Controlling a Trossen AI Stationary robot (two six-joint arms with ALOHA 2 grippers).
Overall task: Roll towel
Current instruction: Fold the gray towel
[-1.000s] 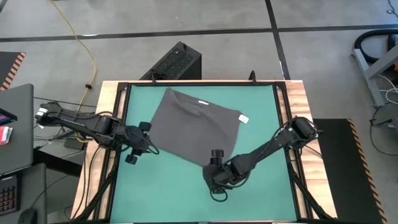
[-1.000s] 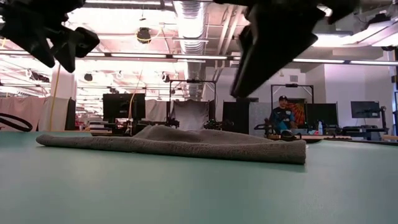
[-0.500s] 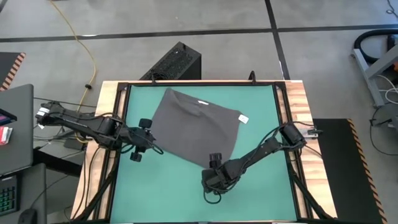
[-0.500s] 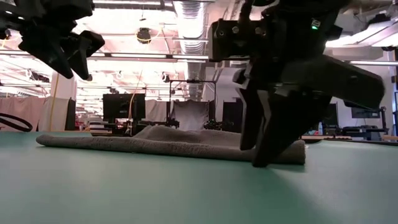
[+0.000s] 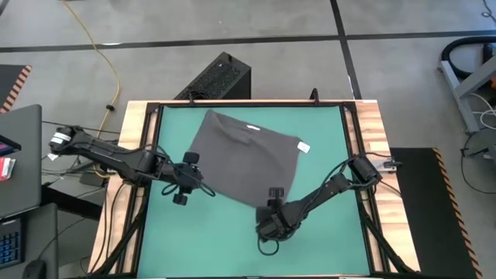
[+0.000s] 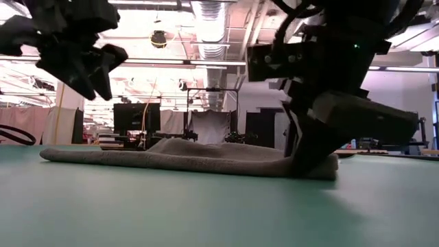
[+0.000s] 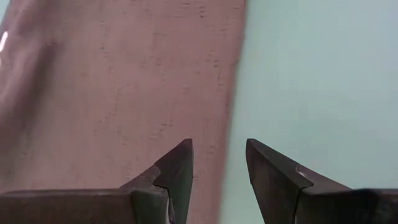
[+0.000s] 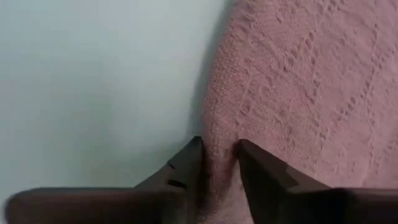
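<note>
Dark grey soft cloth towel (image 5: 240, 161) lying flat and unrolled on the green tabletop, small white label showing at its far edge, near corner bunching slightly

Both arms matte black, slim tube links with chunkier joint housings. Left arm (image 5: 116, 157) has a white tag or connector at its outer end, and thin black cables trail loosely along the links. Right arm (image 5: 329, 190) has a rounded elbow housing with a small pale fitting beside it; a cable loop hangs under its wrist. Left pincer (image 7: 217, 163): two dark wedge fingers (image 7: 177, 168), tapering to blunt tips, flat inner faces, stepped notch at the base. Right pincer (image 8: 217, 158): same dark wedge fingers (image 8: 183, 165). In the low view the right wrist block (image 6: 322, 62) is boxy black with a tiny green LED and visible screw heads.
</note>
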